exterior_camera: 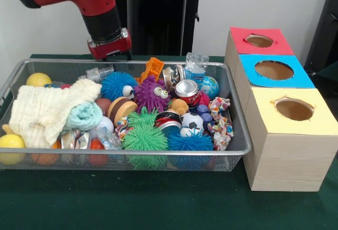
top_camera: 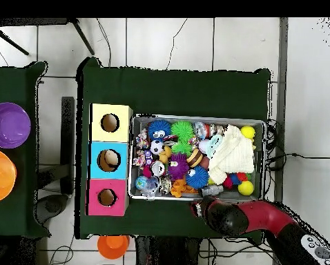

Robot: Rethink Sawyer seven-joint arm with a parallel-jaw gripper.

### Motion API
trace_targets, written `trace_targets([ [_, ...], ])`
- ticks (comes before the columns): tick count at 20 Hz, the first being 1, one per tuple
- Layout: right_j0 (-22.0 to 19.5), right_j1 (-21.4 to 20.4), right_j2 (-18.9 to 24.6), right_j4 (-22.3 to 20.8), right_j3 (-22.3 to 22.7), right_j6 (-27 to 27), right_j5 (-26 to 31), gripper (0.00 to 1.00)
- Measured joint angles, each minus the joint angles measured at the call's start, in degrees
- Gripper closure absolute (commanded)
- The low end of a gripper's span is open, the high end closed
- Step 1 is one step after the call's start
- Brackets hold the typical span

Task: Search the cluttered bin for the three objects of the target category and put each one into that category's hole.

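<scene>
I couldn't tell the pincer's state; clutter in the bin (exterior_camera: 232,151) risked a puffer ball (exterior_camera: 145,137) being grabbed instead

A dark green cloth-covered counter (exterior_camera: 132,198) fills the lower part of the front view. Directly on it, at left and centre, sits the wide shallow silver wire-mesh bin with a thick metal rim (exterior_camera: 127,151). Just beside it at the right stands a long pale wooden box (exterior_camera: 285,161) with three round holes, surrounded in red (exterior_camera: 260,40), blue and yellow.
</scene>
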Motion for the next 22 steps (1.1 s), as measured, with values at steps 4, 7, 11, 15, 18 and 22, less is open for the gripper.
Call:
trace_targets([
  [4, -0.5, -0.4, 1.3, -0.1, 0.0, 0.0, 3.3, 0.00],
  [7, -0.3, -1.3, 1.5, -0.1, 0.0, 0.0, 5.5, 0.00],
  [11, 0.3, -3.5, 1.6, -0.1, 0.4, 0.0, 8.3, 0.00],
  [15, 0.5, -5.2, 1.6, -0.1, 1.2, 0.0, 9.9, 0.00],
  [18, 0.6, -6.8, 1.6, -0.1, 1.9, 0.0, 11.3, 0.00],
  [22, 0.9, -9.7, 1.8, 1.4, 2.0, 0.0, 15.8, 0.00],
])
